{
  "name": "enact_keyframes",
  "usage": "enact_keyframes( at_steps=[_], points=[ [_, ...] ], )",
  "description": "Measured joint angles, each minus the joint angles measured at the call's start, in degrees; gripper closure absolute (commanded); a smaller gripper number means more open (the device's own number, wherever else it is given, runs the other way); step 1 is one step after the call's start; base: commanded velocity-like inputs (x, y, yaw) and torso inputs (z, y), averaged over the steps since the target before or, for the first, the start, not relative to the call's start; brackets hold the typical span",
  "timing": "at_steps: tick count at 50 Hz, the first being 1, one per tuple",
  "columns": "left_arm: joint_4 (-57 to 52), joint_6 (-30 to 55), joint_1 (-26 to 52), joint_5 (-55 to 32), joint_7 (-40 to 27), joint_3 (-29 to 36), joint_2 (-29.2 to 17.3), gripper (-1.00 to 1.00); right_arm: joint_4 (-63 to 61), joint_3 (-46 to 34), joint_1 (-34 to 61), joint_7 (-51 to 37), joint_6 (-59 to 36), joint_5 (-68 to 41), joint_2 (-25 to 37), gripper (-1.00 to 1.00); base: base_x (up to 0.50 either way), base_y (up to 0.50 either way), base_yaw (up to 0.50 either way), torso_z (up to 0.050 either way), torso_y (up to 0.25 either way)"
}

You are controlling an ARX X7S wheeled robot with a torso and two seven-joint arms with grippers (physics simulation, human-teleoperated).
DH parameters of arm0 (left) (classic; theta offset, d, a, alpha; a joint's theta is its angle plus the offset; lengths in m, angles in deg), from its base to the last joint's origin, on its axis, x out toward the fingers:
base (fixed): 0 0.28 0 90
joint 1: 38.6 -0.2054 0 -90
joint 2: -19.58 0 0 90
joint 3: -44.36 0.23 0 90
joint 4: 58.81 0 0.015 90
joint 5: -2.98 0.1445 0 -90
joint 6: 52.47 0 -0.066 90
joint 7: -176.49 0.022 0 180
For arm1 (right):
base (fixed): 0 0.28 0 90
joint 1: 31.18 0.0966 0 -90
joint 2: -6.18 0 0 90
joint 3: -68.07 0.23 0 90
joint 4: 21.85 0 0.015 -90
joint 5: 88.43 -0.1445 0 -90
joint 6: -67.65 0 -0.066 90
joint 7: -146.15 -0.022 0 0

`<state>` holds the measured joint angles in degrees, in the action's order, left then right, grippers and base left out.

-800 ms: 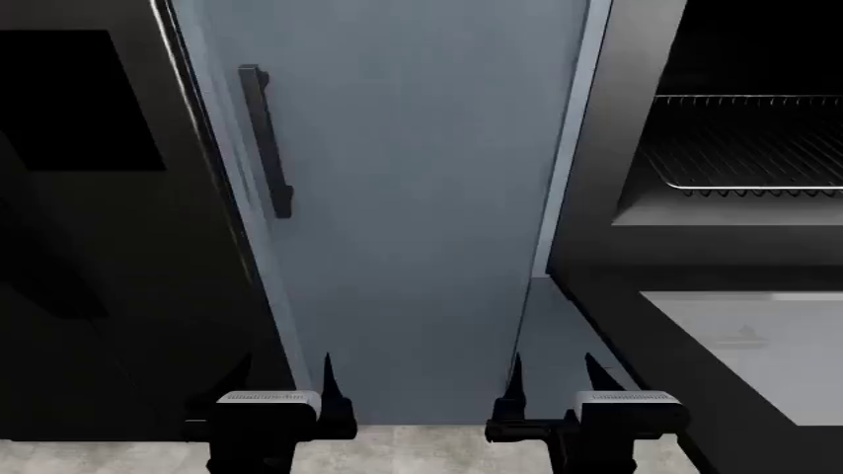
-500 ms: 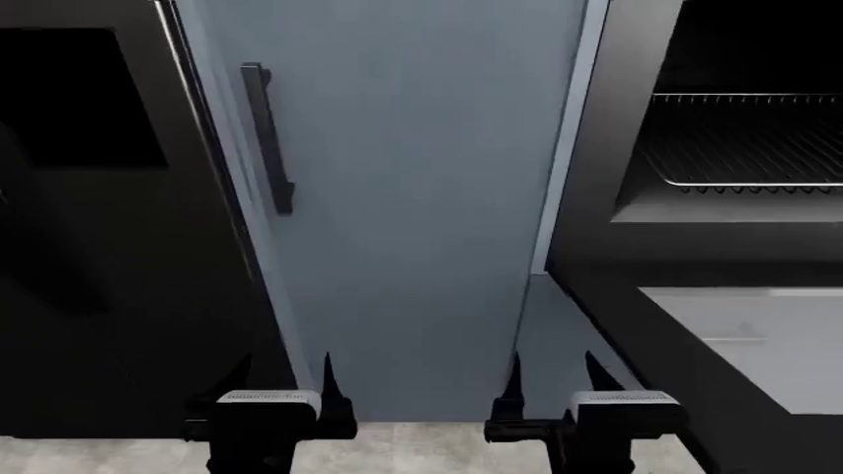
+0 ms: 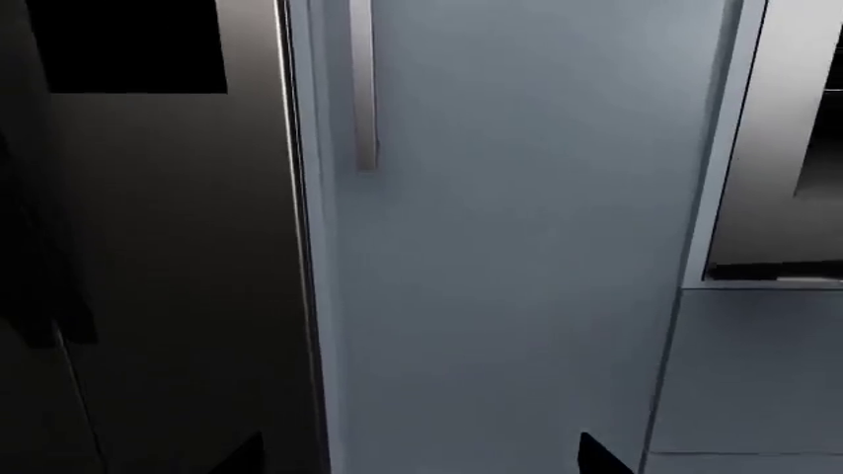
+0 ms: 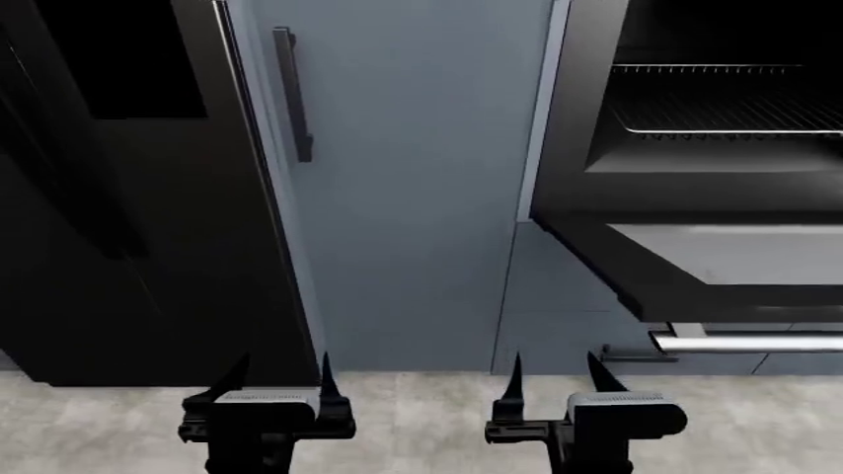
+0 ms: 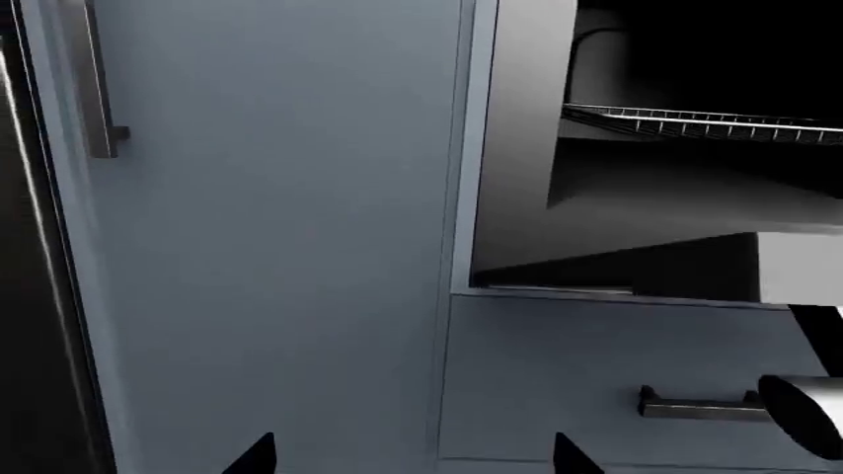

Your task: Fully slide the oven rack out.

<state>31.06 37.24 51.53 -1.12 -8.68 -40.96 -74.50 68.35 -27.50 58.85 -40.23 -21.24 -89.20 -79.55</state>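
The oven rack [image 4: 731, 99], a silver wire grid, lies inside the dark oven cavity at the upper right of the head view; its front rim also shows in the right wrist view [image 5: 698, 123]. The oven door [image 4: 718, 259] hangs open and flat below it. My left gripper [image 4: 279, 380] is open and empty, low in front of the grey cabinet door [image 4: 409, 178]. My right gripper [image 4: 554, 380] is open and empty, well below and left of the rack. Only the dark fingertips [image 3: 599, 456] show in the left wrist view, and the fingertips [image 5: 574, 456] in the right wrist view.
A tall grey cabinet door with a dark vertical handle [image 4: 292, 94] faces me. A black appliance [image 4: 118, 197] stands to the left. A drawer with a bar handle [image 5: 698, 405] sits under the oven. The oven door's silver handle [image 4: 751, 343] juts out at the right. Beige floor [image 4: 421, 425] lies below.
The view has pulled back and tilted down: the cabinet, oven and rack sit higher and smaller in the frame, and floor and the open oven door's handle now show. Both grippers stay open.
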Motion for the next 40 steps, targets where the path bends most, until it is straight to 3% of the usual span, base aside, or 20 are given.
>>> enact_keyframes(
  at_steps=[6, 11, 17, 23, 26, 29, 34, 40],
  points=[
    [-1.63, 1.85, -0.25, -1.15, -0.76, -0.01, -0.48, -1.0, -2.56, -0.16, -0.44, -0.41, -1.95, -0.98, 0.61, -1.0, -0.03, 0.0, 0.0, 0.0, 0.0],
    [-9.1, 10.29, -0.34, -3.14, -2.17, -0.62, -1.67, -1.0, -10.95, 0.28, -0.47, -0.32, -9.99, -3.28, 2.02, -1.0, 0.0, 0.0, 0.0, 0.0, 0.0],
    [-22.94, 27.54, 2.26, -7.97, -3.96, -2.77, -3.76, -1.0, -25.29, 2.18, 1.53, -0.15, -25.14, -7.91, 4.53, -1.0, 0.0, 0.0, 0.0, 0.0, 0.0],
    [-37.56, 50.86, 9.24, -17.74, -5.58, -9.97, -4.68, -1.0, -39.96, 7.74, 7.41, -1.47, -44.25, -17.3, 7.27, -1.0, 0.0, 0.0, 0.0, 0.0, 0.0],
    [-41.46, 60.84, 14.22, -27.82, -11.3, -15.13, -6.75, -1.0, -45.13, 11.85, 11.97, -7.12, -52.76, -28.06, 10.45, -1.0, 0.0, 0.0, 0.0, 0.0, 0.0],
    [-42.47, 65.96, 19.59, -41.82, -22.25, -17.43, -11.24, -1.0, -47.98, 15.52, 17.64, -15.87, -59.65, -42.62, 14.45, -1.0, 0.0, 0.0, 0.0, 0.0, 0.0],
    [-42.99, 68.77, 27.26, -69.14, -40.43, -18.12, -19.13, -1.0, -49.69, 17.98, 26.6, -30.92, -65.37, -66.71, 22.04, -1.0, 0.0, 0.0, 0.0, 0.0, 0.0],
    [-42.82, 68.77, 34.99, -92.66, -54.9, -16.87, -27.55, -1.0, -50.55, 18.42, 34.63, -43.81, -67.75, -86.6, 29.41, -1.0, 0.0, 0.0, 0.0, 0.0, 0.0]
  ],
)
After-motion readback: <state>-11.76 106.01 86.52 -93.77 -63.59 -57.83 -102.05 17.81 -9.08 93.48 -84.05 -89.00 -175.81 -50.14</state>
